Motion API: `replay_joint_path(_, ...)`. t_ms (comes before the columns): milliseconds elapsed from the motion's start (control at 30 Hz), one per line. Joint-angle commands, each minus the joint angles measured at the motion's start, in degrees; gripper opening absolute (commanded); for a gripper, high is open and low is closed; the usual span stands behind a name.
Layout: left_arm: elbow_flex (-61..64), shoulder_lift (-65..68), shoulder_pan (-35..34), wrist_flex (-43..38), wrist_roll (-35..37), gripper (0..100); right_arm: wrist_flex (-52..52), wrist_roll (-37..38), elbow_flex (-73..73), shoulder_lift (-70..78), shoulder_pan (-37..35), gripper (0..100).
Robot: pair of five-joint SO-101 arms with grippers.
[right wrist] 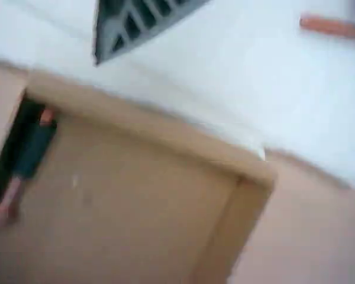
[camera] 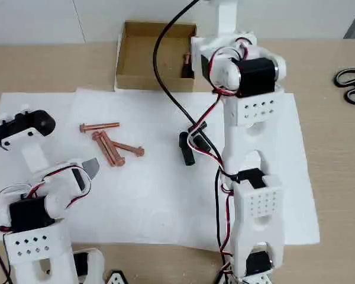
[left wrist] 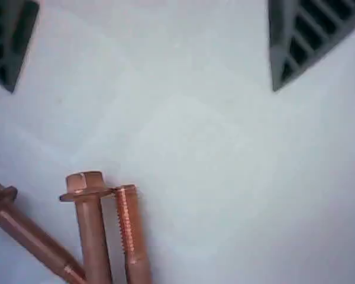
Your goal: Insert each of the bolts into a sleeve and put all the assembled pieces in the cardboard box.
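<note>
Fingers [left wrist: 310, 41] of the left gripper [left wrist: 143, 89] are spread wide, with nothing held between them. The gripper is placed at lower left of the high view, over the white paper [camera: 154, 201], just below and left of the bolts. A pair of bolts [left wrist: 106, 231] is laid side by side and touching, head beside threaded tip. A third bolt [left wrist: 23, 234] is angled just beside them. A fourth bolt [camera: 99, 126] is noted apart, higher on the sheet.

The right gripper [camera: 196, 54] is held over the right edge of the cardboard box [camera: 157, 83] at upper centre. Whether it is parted or closed cannot be told.

Step judged in hand: pick-up of one bolt.
- One shank alone should be taken, squarely across, so the touching neighbour is not clamped or dragged along.
- The lone fourth bolt is judged the easier target.
- A grip near the head is advised, so the threaded end is left free for the sleeve.
- Black sleeves are seen at centre frame, well apart from the bolts, with a cable [camera: 165, 89] crossing close by. Snagging is to be watched for.

Box contents: one assembled piece [right wrist: 31, 151] is counted, a dark sleeve with copper showing at both ends, laid against the box's right wall.
</note>
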Motion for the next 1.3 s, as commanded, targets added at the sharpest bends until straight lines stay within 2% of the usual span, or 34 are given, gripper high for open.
replay_joint_path(0, -2.77, -0.7, -0.18, 0.09, -0.62, 26, 0.48, -0.09, 13.54, -12.09, 0.04, 21.6)
replay_joint_path(167, -2.68, -0.7, -0.18, 0.09, -0.62, 26, -0.04, -0.44, 35.78, -26.42, -1.8, 21.6)
replay_joint_path(367, -2.51, -0.7, 0.09, 0.0, -0.53, 26, -1.19, -0.62, 53.8, -33.1, -4.53, 21.6)
replay_joint_path(467, -2.51, -0.7, 0.0, 0.0, -0.53, 26, -1.54, -0.62, 59.87, -33.1, -5.14, 21.6)
replay_joint_path(800, -2.42, -0.7, 0.09, -0.09, -0.44, 26, -15.87, -0.62, 79.21, -33.1, -5.58, 21.6)
replay_joint_path(933, -2.42, -0.7, 0.09, -0.18, -0.44, 26, -21.41, -0.53, 86.77, -33.1, -8.4, 21.6)
replay_joint_path(1100, -2.42, -0.7, 0.09, -0.18, -0.44, 26, -27.12, -0.53, 91.78, -33.1, -12.09, 21.6)
replay_joint_path(1267, -2.42, -0.7, -0.18, -0.18, -0.35, 26, -32.75, -0.53, 95.12, -33.1, -12.44, 21.6)
